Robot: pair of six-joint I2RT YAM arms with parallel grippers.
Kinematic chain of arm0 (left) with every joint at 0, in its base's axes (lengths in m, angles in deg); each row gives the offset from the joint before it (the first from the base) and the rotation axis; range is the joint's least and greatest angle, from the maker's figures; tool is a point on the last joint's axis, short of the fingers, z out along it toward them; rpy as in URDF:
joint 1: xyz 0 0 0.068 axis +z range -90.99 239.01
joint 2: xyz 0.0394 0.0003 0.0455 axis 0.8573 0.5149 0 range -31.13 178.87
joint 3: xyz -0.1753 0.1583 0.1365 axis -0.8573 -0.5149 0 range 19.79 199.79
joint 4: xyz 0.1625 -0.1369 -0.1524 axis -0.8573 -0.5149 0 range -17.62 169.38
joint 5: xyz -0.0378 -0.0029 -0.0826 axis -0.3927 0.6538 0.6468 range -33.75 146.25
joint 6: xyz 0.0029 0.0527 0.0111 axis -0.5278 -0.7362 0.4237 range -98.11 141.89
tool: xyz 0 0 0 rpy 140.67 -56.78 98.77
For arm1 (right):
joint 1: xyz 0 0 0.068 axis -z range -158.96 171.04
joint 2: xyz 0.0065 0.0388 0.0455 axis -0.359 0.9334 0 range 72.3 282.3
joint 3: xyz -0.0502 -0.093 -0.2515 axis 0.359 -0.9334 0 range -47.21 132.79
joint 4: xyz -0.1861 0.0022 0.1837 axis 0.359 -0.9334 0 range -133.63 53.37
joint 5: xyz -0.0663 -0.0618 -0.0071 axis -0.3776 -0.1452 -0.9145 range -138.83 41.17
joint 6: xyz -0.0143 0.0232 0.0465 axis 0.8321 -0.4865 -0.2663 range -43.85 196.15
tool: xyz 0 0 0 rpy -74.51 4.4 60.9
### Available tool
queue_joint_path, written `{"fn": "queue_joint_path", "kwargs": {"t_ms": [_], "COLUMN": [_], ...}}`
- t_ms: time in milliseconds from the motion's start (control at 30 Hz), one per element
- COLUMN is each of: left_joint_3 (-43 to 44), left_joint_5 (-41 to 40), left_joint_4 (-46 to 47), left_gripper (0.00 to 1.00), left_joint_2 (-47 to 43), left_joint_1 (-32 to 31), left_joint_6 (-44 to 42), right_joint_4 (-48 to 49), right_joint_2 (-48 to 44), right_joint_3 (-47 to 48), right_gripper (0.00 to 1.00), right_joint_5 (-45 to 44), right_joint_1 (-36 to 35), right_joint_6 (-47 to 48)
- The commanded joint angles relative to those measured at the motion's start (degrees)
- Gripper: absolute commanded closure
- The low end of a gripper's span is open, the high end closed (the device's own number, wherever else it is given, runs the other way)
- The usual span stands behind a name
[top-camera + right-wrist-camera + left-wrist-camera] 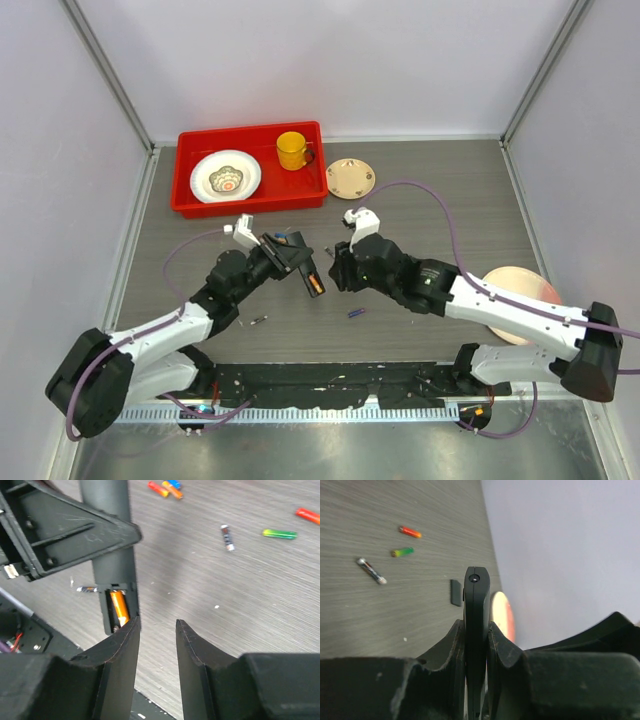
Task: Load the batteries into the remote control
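My left gripper (291, 256) is shut on the black remote control (307, 272) and holds it above the table, its open battery bay facing up. One orange battery (119, 607) lies in the bay. In the left wrist view the remote (476, 600) stands edge-on between the fingers. My right gripper (157, 625) is open and empty, its left fingertip just beside the bay end of the remote (112, 540). Loose batteries lie on the table: green (280, 533), red (307, 515), a dark one (227, 536) and a purple one (356, 313). The black back cover (455, 592) lies flat.
A red tray (190, 195) at the back holds a white plate (226, 176) and a yellow cup (292, 150). A small beige plate (351, 178) lies beside it. A pink plate (525, 285) lies right, under my right arm. Another battery (258, 321) lies near the front.
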Motion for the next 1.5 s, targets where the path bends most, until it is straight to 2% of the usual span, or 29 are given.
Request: {"fn": "queue_joint_path", "kwargs": {"t_ms": [0,167,267,500,767,1233,1467], "left_joint_3": [5.0,7.9,11.4,17.1,32.4,40.1,46.5], "left_joint_5": [-4.6,-4.5,-7.1,-12.6,-21.5,-23.9,-30.1], "left_joint_4": [-11.5,-16.1,-22.8,-31.5,-50.4,-58.6,-66.0], "left_gripper": [1.00,1.00,1.00,1.00,1.00,1.00,1.00], "left_joint_2": [-0.6,5.2,8.9,14.2,24.2,32.9,36.0], "left_joint_1": [-0.2,-0.2,-0.2,-0.7,-4.6,-6.2,-8.3], "left_joint_6": [-9.7,-12.2,-14.7,-18.7,-24.7,-25.6,-27.3], "right_joint_4": [0.4,0.9,1.2,2.0,2.8,2.2,2.3], "right_joint_2": [-5.2,-5.8,-6.5,-7.8,-7.2,-7.7,-6.6], "right_joint_3": [-3.2,-7.9,-10.0,-12.7,-14.2,-14.8,-14.3], "right_gripper": [0.60,0.60,0.60,0.60,0.60,0.59,0.59], "right_joint_5": [-10.4,-11.7,-12.0,-12.5,-12.0,-12.2,-11.8], "right_joint_1": [0.0,0.0,0.0,0.1,0.1,0.1,0.1], "right_joint_6": [-0.6,-0.8,-0.9,-1.0,-1.8,-2.0,-2.3]}}
